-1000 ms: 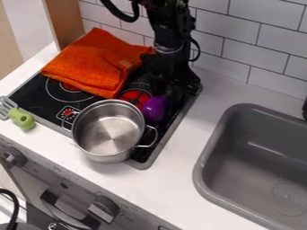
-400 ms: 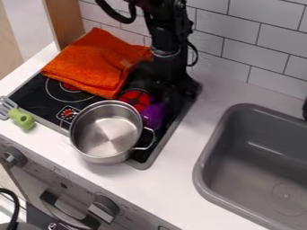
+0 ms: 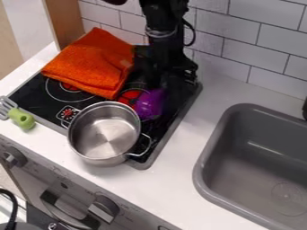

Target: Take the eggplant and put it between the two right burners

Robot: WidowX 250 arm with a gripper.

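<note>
My gripper (image 3: 169, 87) hangs low over the right side of the black stovetop (image 3: 36, 101), just behind and right of the eggplant. Whether it holds the eggplant I cannot tell, as black arm parts blend into the dark stove. The purple eggplant (image 3: 150, 104) lies right of the red rear right burner (image 3: 130, 96), partly over its edge, behind the pot. A steel pot (image 3: 105, 133) covers the front right burner area.
An orange cloth (image 3: 93, 63) lies over the stove's back left. A green-handled spatula (image 3: 22, 119) rests at the left edge. The grey sink (image 3: 264, 152) is at right, the tiled wall (image 3: 234, 38) behind.
The eggplant has shifted slightly left and toward the back. The gripper has moved a little, and the pot has turned and slid slightly left, its right handle now lower.
</note>
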